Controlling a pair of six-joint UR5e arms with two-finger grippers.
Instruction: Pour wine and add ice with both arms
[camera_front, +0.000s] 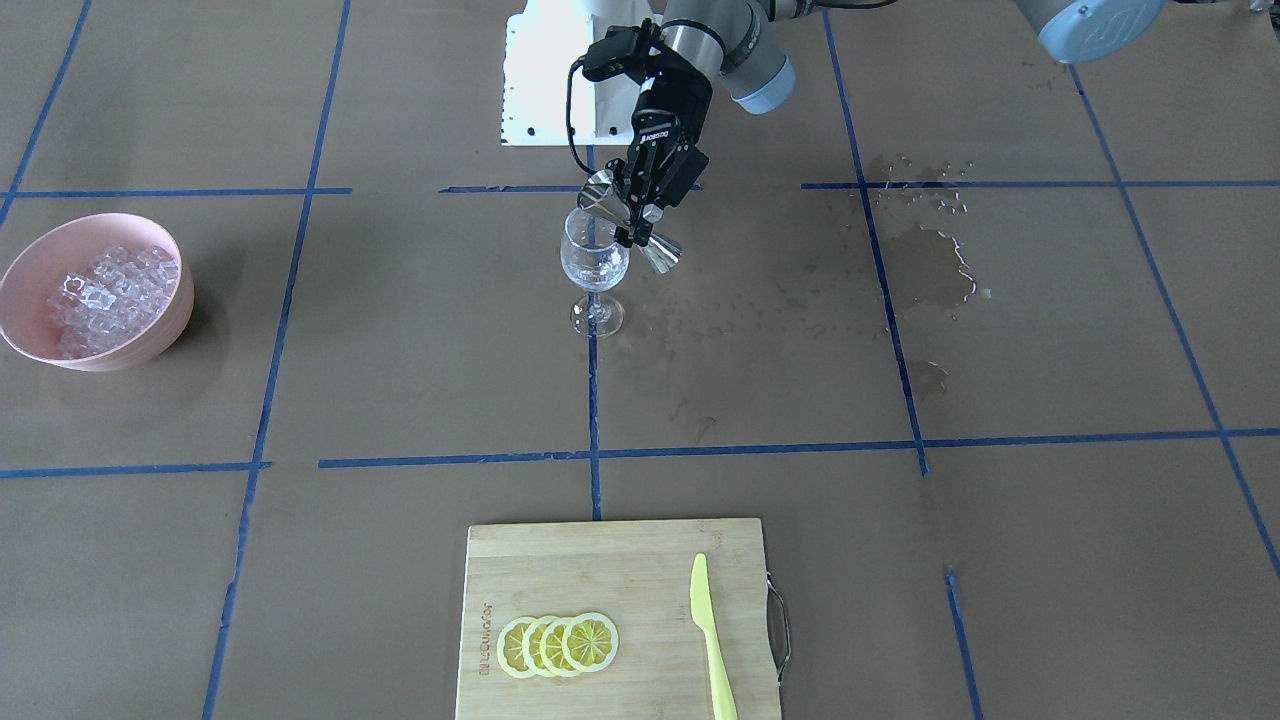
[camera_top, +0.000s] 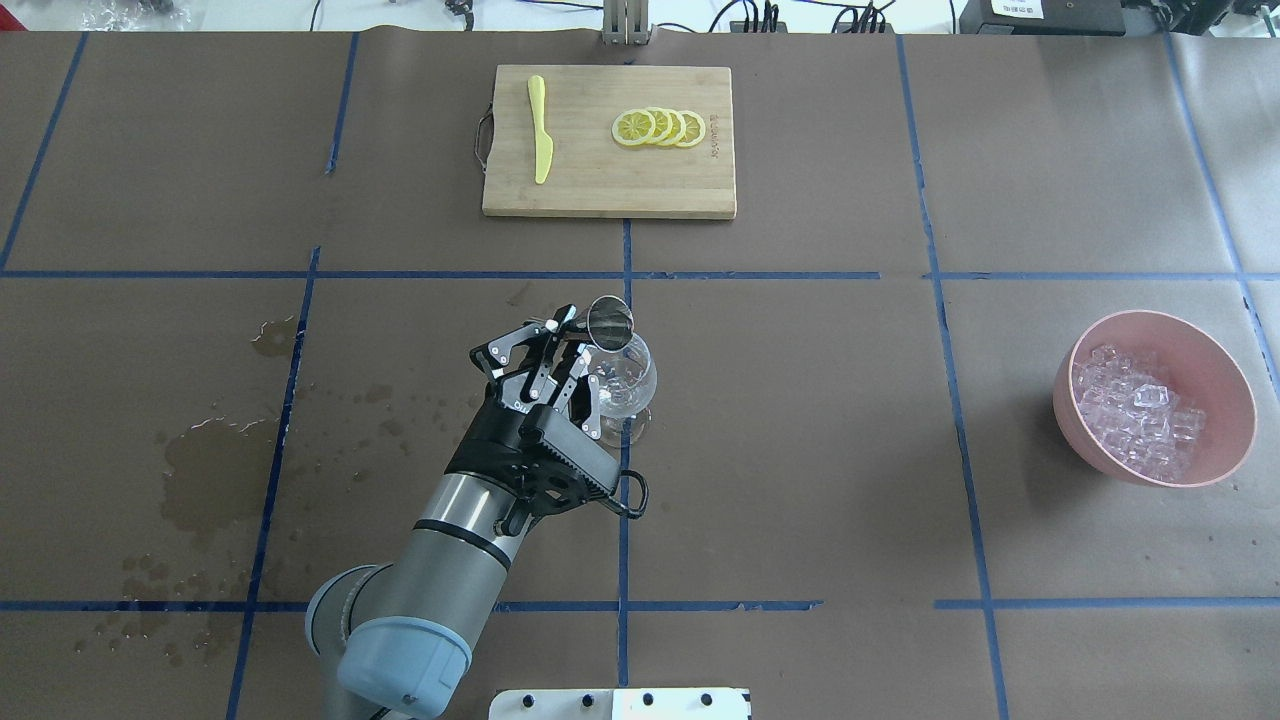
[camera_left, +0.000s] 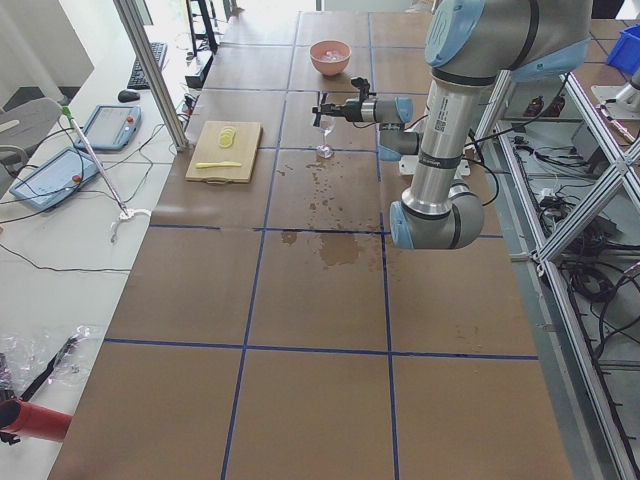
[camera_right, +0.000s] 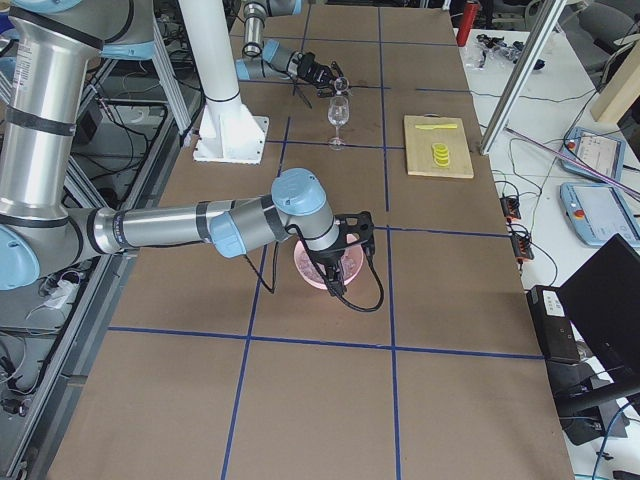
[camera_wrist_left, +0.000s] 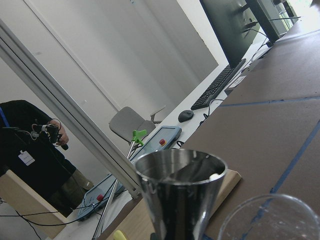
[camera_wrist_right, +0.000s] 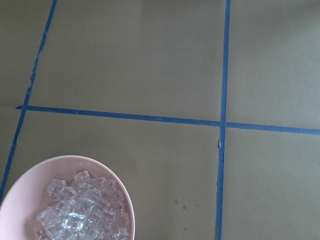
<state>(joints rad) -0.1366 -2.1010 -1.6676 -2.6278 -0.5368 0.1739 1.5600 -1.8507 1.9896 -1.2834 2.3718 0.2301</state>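
My left gripper (camera_front: 634, 222) is shut on a steel jigger (camera_front: 662, 253) and holds it tilted just over the rim of a clear wine glass (camera_front: 594, 262) standing mid-table. The overhead view shows the same gripper (camera_top: 572, 342), jigger (camera_top: 610, 325) and glass (camera_top: 628, 385). The left wrist view shows the jigger's open cup (camera_wrist_left: 180, 187) close up and the glass rim (camera_wrist_left: 272, 220); I cannot make out wine in either. Ice cubes (camera_top: 1140, 412) are heaped in a pink bowl (camera_top: 1238, 400). My right gripper (camera_right: 338, 262) hangs just over that bowl; it is open.
A wooden cutting board (camera_top: 600, 190) at the far edge holds lemon slices (camera_top: 660, 127) and a yellow knife (camera_top: 541, 130). Wet stains (camera_top: 215, 450) mark the paper on my left side. A white pedestal (camera_front: 545, 80) stands at the robot's base.
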